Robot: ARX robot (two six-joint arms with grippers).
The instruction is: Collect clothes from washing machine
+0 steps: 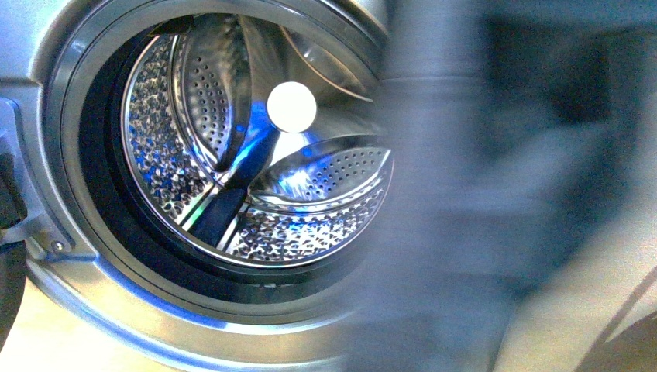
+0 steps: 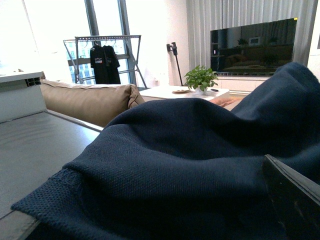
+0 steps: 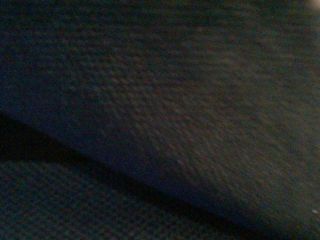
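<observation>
Currently in hand: drawing the clothes (image 2: pixel 190 165) clear of the washing machine (image 1: pixel 62 256), as I judge it; the drum (image 1: pixel 178 155) shows bare perforated steel wherever it can be seen.
Clothes: a navy heap fills the lower part of the left wrist view, draped close around the camera, with one stitched hem lying at the edge of a dark grey surface (image 2: pixel 35 150).
Left gripper (image 2: pixel 295 200): only one dark finger shows, with the cloth lying against it. Whether the jaws are closed on the fabric cannot be told.
Right gripper: not seen. Its wrist view is dim and filled with close fabric weave, so cloth sits right up against that camera.
Front view: the right half is a grey-blue blur (image 1: pixel 503 194) across the porthole; arm or cloth, I cannot tell.
Doing it well: carry the bundle high enough that no hanging part drags over the porthole rim. Move both arms together so the cloth neither stretches nor slips, and go slowly, since the right wrist camera is covered and the left partly blocked.
Check: the right part of the drum is hidden, so look there before calling it empty.
Risk: a trailing hem could catch on the black door seal or slide loose.
</observation>
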